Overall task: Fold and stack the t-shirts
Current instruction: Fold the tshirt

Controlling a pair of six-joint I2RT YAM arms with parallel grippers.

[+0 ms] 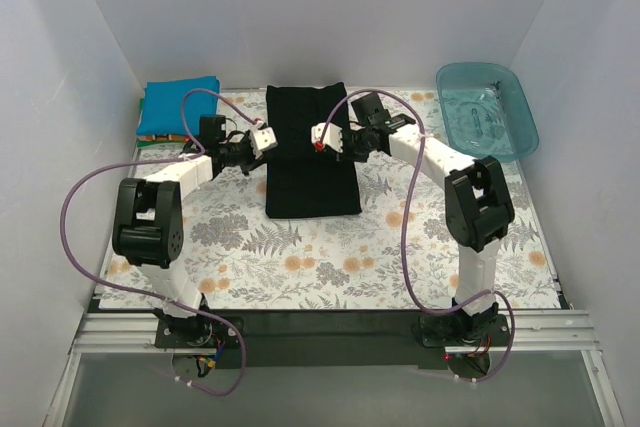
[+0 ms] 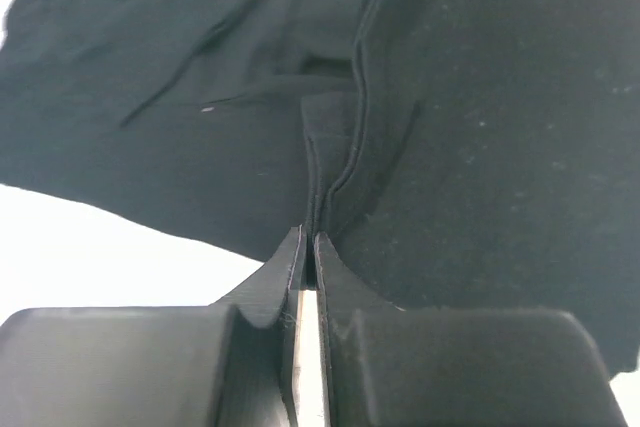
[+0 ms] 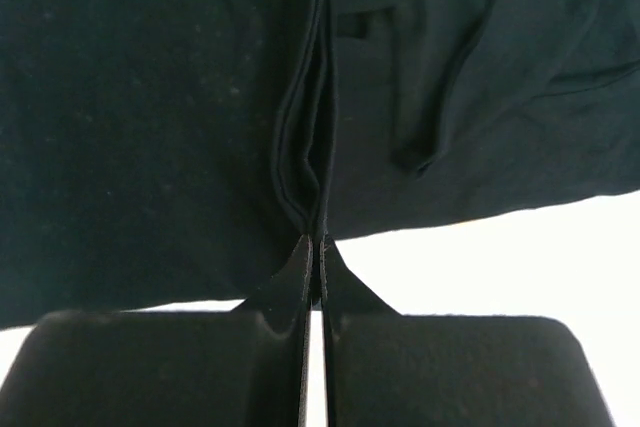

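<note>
The black t-shirt (image 1: 310, 152) lies as a long folded strip in the middle of the table. My left gripper (image 1: 268, 140) is shut on its left edge; the left wrist view shows the cloth (image 2: 470, 127) pinched between the fingertips (image 2: 309, 247). My right gripper (image 1: 318, 137) is shut on the cloth a little right of that, with a fold of black cloth (image 3: 150, 97) nipped at its tips (image 3: 315, 247). A folded blue t-shirt (image 1: 178, 107) sits at the far left, on slivers of orange and green shirts (image 1: 160, 139).
A translucent teal plastic tub (image 1: 487, 109) stands at the far right. The floral tablecloth (image 1: 330, 257) covers the table. White walls close in the left, back and right sides.
</note>
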